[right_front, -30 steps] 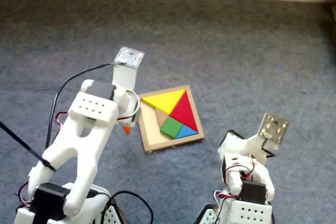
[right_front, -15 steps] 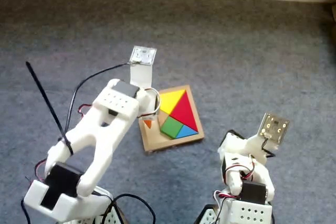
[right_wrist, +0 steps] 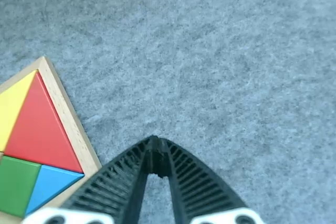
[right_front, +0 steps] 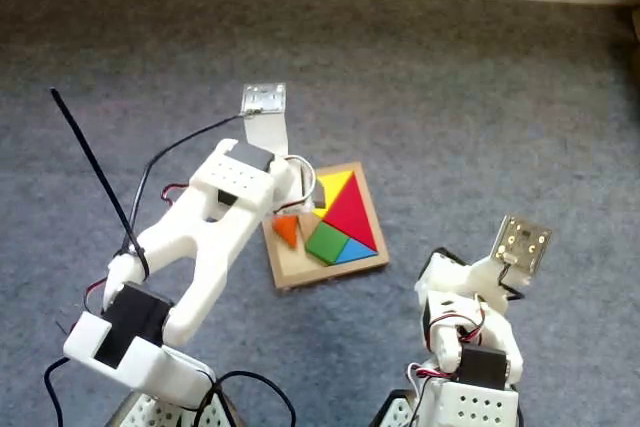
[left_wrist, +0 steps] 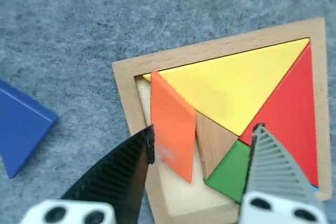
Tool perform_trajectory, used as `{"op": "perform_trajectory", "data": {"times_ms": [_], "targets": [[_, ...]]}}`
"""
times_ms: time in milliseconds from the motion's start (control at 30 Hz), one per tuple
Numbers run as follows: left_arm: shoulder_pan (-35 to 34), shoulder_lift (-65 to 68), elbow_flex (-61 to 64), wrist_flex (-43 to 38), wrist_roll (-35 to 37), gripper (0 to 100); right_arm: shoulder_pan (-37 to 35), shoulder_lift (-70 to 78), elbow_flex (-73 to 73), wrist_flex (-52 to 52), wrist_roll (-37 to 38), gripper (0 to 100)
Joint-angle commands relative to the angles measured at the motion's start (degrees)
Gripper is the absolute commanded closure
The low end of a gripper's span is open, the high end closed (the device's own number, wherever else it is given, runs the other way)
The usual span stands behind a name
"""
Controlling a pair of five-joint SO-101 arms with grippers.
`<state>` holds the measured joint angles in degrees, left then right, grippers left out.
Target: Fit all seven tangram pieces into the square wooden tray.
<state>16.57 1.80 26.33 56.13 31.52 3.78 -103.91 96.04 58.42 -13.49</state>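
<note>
We find left gripper point(left_wrist: 203, 128) spread wide, empty, above tray point(left_wrist: 126, 93) | orange piece point(left_wrist: 172, 132) in tray, between its jaws

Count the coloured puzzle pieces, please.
6: yellow, red, green, light blue fitted in the tray; orange in its unfilled part; dark blue on the carpet. More may be hidden.

Grey carpeted table point(right_front: 480, 97) with the square wooden tray point(right_front: 290, 265) and, just beside it, a loose blue piece point(left_wrist: 21, 129)
</note>
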Motion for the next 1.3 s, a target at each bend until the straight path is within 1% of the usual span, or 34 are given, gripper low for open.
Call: {"op": "perform_trajectory", "data": {"times_ms": [0, 100, 200, 300, 367, 467, 633, 700, 767, 867, 1033, 1133, 1267], "targets": [[0.6, -0.4, -4.3, 2.8, 0.6, 71, 0.8, -0.7, 5.7, -1.4, 0.5, 99.4], [0.4, -0.4, -6.5, 6.0, 0.5, 71, 0.8, -0.7, 5.7, -1.4, 0.5, 99.4], [-1.5, -0.4, -7.1, 6.6, 0.5, 71, 0.8, -0.7, 5.7, -1.4, 0.5, 99.4], [-4.4, -0.5, -7.3, 6.9, 0.5, 71, 0.8, -0.7, 5.7, -1.4, 0.5, 99.4], [-7.3, -1.9, -8.6, 8.6, 0.3, 71, 0.8, -0.7, 5.7, -1.4, 0.5, 99.4], [-11.2, -5.8, -9.9, 11.6, -4.3, 71, 0.8, -0.7, 5.7, -1.4, 0.5, 99.4], [-18.2, -10.2, -9.6, 15.6, -9.8, 70, 0.8, -0.7, 5.7, -1.4, 0.5, 99.4], [-20.2, -8.6, -9.6, 15.7, -14.6, 70, 0.8, -0.7, 5.7, -1.4, 0.5, 99.4], [-22.0, -5.1, -9.8, 15.3, -17.3, 70, 0.8, -0.7, 5.7, -1.4, 0.5, 99.4], [-23.9, 1.7, -11.8, 15.3, -17.7, 70, 0.8, -0.7, 5.7, -1.4, 0.5, 99.4], [-27.0, 12.7, -19.6, 15.7, -18.3, 70, 0.8, -0.7, 5.7, -1.4, 0.5, 99.4], [-27.3, 16.8, -21.8, 16.1, -21.0, 71, 0.8, -0.7, 5.7, -1.4, 0.5, 99.4], [-27.3, 18.3, -22.3, 18.5, -21.3, 71, 0.8, -0.7, 5.7, -1.4, 0.5, 99.4]]}}
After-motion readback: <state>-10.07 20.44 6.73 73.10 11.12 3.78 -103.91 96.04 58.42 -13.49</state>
